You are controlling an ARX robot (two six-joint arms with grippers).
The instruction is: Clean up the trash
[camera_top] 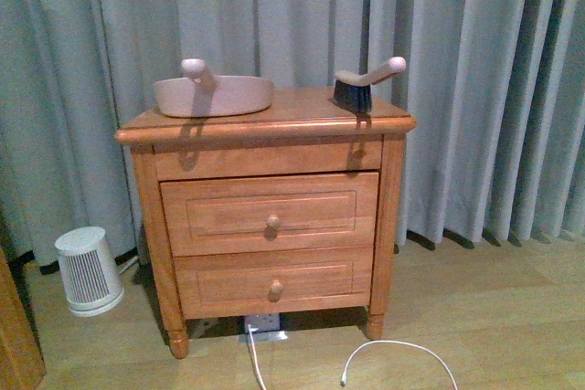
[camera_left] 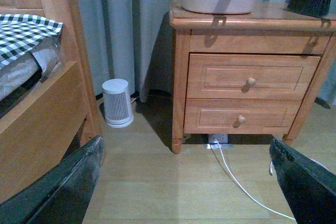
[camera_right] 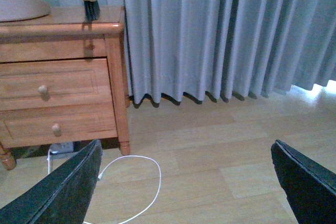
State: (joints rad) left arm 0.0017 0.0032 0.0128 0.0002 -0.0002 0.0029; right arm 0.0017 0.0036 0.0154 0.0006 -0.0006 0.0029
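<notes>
Two end effectors show only in their own wrist views. The left end effector (camera_left: 186, 149) has its dark fingers spread wide at the picture's lower corners and holds nothing. The right end effector (camera_right: 186, 148) is spread just as wide and is also empty. Both hang low over a pale wood floor (camera_right: 220, 150), where a white cable (camera_right: 142, 182) loops near the foot of a wooden two-drawer nightstand (camera_top: 274, 127).

On the nightstand top a beige dustpan (camera_top: 215, 95) sits towards the left, handle up. A dark-bristled brush (camera_top: 361, 87) rests towards the right, its pale handle angled upward, well apart from the dustpan. A small white ribbed heater (camera_top: 89, 269) stands on the floor left of the nightstand, and beyond it the left wrist view shows a bed (camera_left: 37, 114). Grey curtains (camera_top: 475, 89) hang behind.

The trash, a crumpled white wad, appears in no view; the inside of the dustpan is hidden.

The step in hand is probably finding the wad. It would go best to scan the unseen floor first, then take the dustpan with the left arm and the brush with the right, each by its handle, avoiding the cable.
</notes>
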